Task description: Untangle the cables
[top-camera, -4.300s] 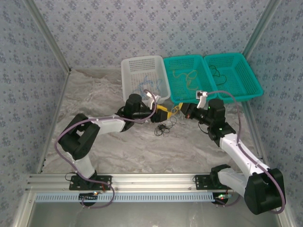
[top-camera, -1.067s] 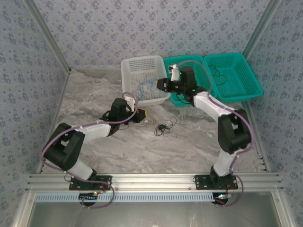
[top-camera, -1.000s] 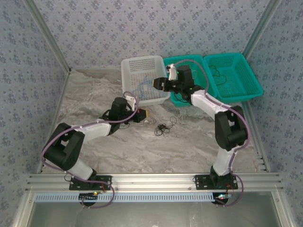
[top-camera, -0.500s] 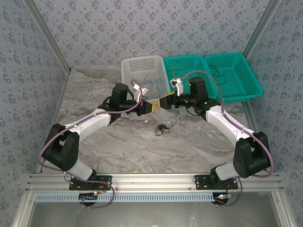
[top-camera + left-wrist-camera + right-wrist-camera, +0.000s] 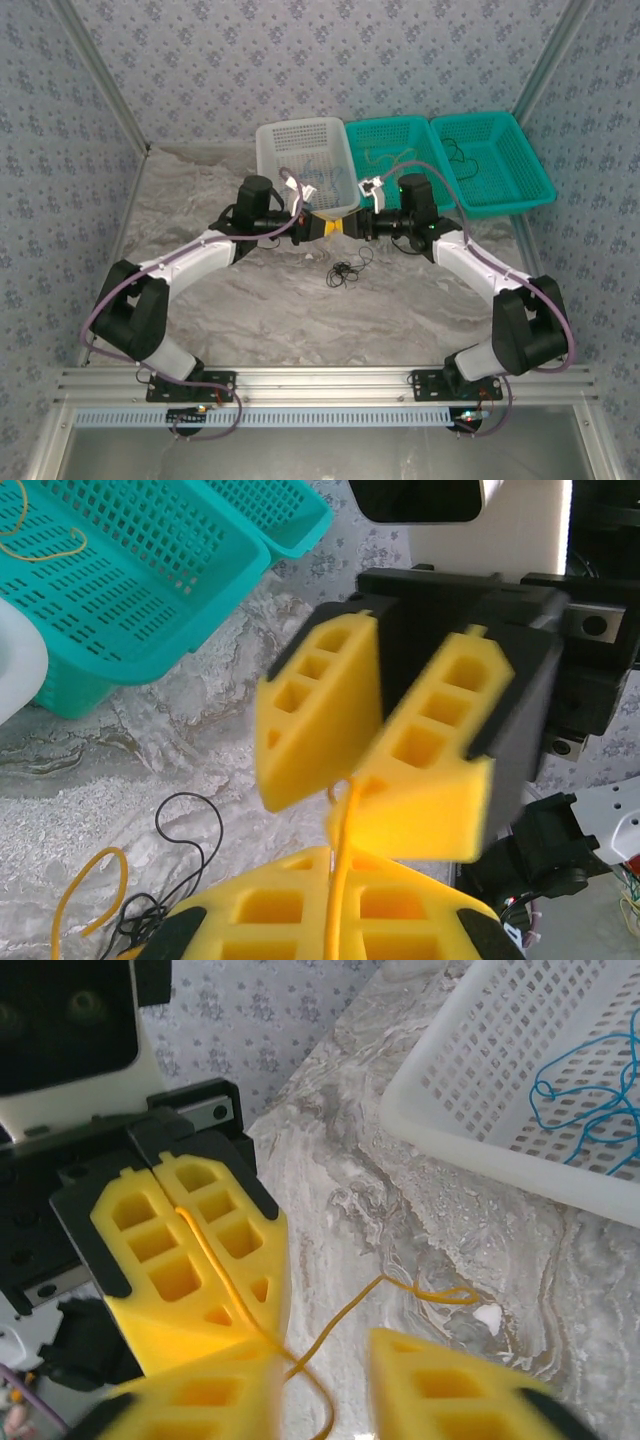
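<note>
A marble-patterned table (image 5: 250, 310) is seen, and at its far side a white basket (image 5: 300, 135), a teal basket (image 5: 390, 125) and another teal basket (image 5: 490, 120) are set in a row. In front of the white basket the left gripper (image 5: 250, 1320) and the right gripper (image 5: 345, 805) are placed tip to tip. The left fingers are pressed together on a yellow cable (image 5: 350, 1310). The right fingers are blurred but appear to be spread apart around it. A black cable clump (image 5: 345, 272) is lying on the table nearby, and a blue cable (image 5: 545, 1090) in the white basket.

My jaws are matt yellow plastic; the yellow cable (image 5: 340, 1321) looks smooth. The bench (image 5: 400, 1210) resembles polished grey marble, the white basket (image 5: 480, 1155) smooth plastic.
</note>
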